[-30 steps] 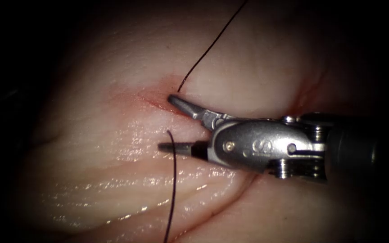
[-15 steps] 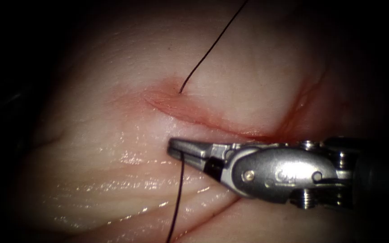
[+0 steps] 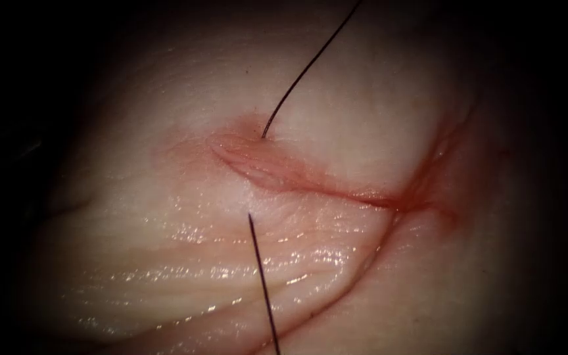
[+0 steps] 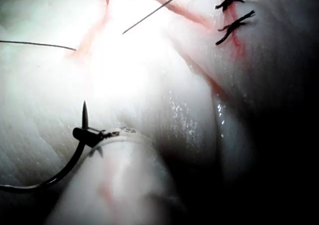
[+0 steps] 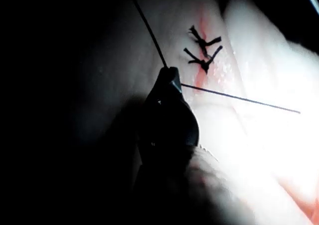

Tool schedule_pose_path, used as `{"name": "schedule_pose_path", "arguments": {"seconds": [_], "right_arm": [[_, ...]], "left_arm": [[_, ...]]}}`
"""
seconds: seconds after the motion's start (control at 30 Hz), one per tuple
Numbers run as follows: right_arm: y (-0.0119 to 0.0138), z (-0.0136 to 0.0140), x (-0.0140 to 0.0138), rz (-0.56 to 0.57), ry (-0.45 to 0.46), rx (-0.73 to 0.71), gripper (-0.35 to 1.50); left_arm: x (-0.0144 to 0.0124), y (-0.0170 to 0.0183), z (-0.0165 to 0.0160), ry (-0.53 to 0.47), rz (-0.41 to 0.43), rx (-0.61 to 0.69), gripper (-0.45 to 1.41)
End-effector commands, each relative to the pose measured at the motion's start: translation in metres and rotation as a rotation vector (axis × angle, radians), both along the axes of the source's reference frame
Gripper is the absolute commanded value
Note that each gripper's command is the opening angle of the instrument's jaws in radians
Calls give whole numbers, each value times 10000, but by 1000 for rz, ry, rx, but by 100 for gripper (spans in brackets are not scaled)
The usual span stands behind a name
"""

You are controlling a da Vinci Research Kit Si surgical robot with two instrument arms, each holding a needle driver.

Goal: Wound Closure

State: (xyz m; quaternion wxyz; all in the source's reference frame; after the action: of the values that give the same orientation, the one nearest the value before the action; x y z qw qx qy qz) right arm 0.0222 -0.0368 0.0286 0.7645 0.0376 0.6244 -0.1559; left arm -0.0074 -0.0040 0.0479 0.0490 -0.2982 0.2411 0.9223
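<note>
The right claw (image 5: 168, 75), wide open a second ago, has clamped the thread (image 3: 262, 283) and backed off from the cut (image 3: 310, 184), so the slack is coming out. The left claw (image 4: 88, 134) grips the needle (image 4: 60, 174) just behind its point, clear of the tissue (image 3: 152, 263).

Cut (image 3: 310, 184) across the tissue (image 3: 165, 263), left to right. Thread (image 3: 304, 72) enters just beyond the cut's left end, from far right — comes out again on the near side and runs to the near edge. Needle (image 4: 84, 116) off the tissue, gripped close to its point by the left tool (image 4: 85, 133); two stitches (image 4: 234, 16) across the cut beyond. Right tool (image 5: 169, 74) closed on thread, near the stitches.
</note>
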Motion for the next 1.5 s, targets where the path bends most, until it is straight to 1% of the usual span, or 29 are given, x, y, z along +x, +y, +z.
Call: {"name": "schedule_pose_path", "arguments": {"seconds": [0.03, 0.1, 0.13, 0.17, 0.2, 0.23, 0.3, 0.33, 0.4, 0.43, 0.47, 0.63, 0.67, 0.77, 0.8, 0.83, 0.87, 0.97, 1.07, 1.27, 1.33, 1.37, 1.4, 1.43, 1.5], "right_arm": [[-30, -13, 12, -37, 30, 23, -35], [-32, -20, 18, -43, 36, 28, -35], [-27, -24, 23, -40, 36, 32, -30], [-14, -27, 28, -3, 45, 42, 64], [9, -26, 31, 67, 30, 47, 116], [23, -25, 30, 85, 26, 58, 124], [67, -17, 22, 131, 11, 19, 126], [82, -13, 19, 148, 9, 14, 128], [103, -7, 13, 177, 14, 9, 131], [124, 2, 6, 201, 8, 8, 133], [134, 8, 3, 205, 5, 4, 133], [169, 37, -2, 231, -21, -3, 131], [181, 55, 0, 242, -26, -2, 128], [195, 78, 7, 264, -31, -6, 126], [205, 94, 14, 283, -30, -10, 123], [209, 101, 17, 290, -31, -12, 123], [216, 115, 27, 309, -30, -24, 123], [220, 130, 43, 323, -38, -21, 123], [218, 143, 63, 335, -40, -29, 123], [222, 150, 81, 338, -34, -31, 113], [222, 150, 79, 331, -25, -30, 79], [222, 150, 77, 323, -26, -30, 51], [222, 151, 74, 306, -25, -27, -17], [223, 151, 71, 274, -28, -20, -35], [223, 152, 68, 269, -28, -20, -35]], "left_arm": [[-5, 0, 5, 0, 2, 0, -45], [-5, 0, 6, 0, 2, 0, -45], [-6, 0, 6, 0, 1, 0, -45], [-6, -1, 6, 1, 1, 0, -45], [-6, -1, 6, 1, 0, -1, -45], [-6, -1, 6, 3, 2, 0, -45], [-6, -1, 6, 3, 2, 0, -45], [-6, -1, 6, 3, 2, 0, -45], [-5, -1, 6, 3, 2, 0, -45], [-5, -1, 7, 3, 2, 0, -45], [-5, -1, 7, 3, 2, 0, -45], [-5, -1, 7, 1, 4, 0, -45], [-5, -1, 7, 1, 4, 0, -45], [-5, -2, 8, 1, 4, -1, -45], [-5, -2, 8, 3, 5, -1, -45], [-5, -2, 8, 3, 5, -1, -45], [-5, -3, 9, 3, 5, -1, -45], [-5, -3, 9, 3, 5, -2, -45], [-5, -3, 10, 2, 6, -2, -45], [-9, -3, 11, -2, 8, -2, -45], [-11, -3, 13, -4, 11, -1, -45], [-11, -3, 13, -6, 12, 0, -45], [-12, -3, 14, -6, 12, 0, -45], [-12, -2, 14, -6, 12, -1, -45], [-12, -1, 15, -4, 13, 1, -45]]}}
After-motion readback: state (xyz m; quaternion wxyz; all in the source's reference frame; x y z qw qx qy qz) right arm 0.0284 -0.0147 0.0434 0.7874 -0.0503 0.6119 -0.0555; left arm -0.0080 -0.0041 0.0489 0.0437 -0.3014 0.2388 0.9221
